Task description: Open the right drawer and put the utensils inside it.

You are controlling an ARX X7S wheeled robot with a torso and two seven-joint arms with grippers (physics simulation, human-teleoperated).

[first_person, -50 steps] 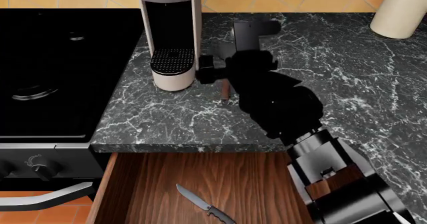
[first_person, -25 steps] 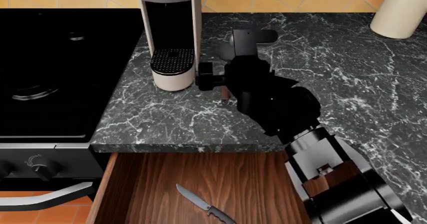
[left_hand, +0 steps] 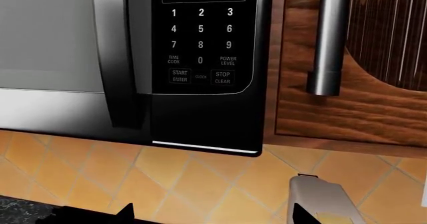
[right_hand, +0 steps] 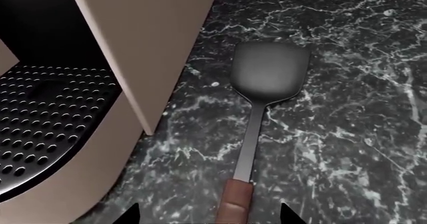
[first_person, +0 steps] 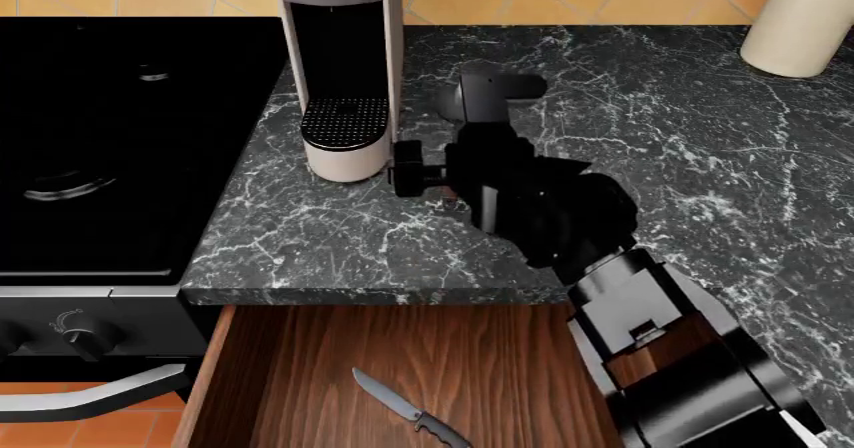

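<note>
Right wrist view: the right gripper shows only as two dark jaw tips at the bottom edge of the frame, spread apart on either side of the spatula, so the jaws are open and hold nothing. The spatula's wooden handle runs from bottom centre up to its grey head at upper centre, flat on the dark marble surface, just beside the beige coffee machine at left.

Head view: the right arm covers most of the spatula at frame centre; only the grey head shows. At bottom centre the right drawer stands open, with the knife lying inside it, left of the arm.

Left wrist view: the left gripper's jaws stand apart and empty, facing a microwave and a cabinet door.
</note>
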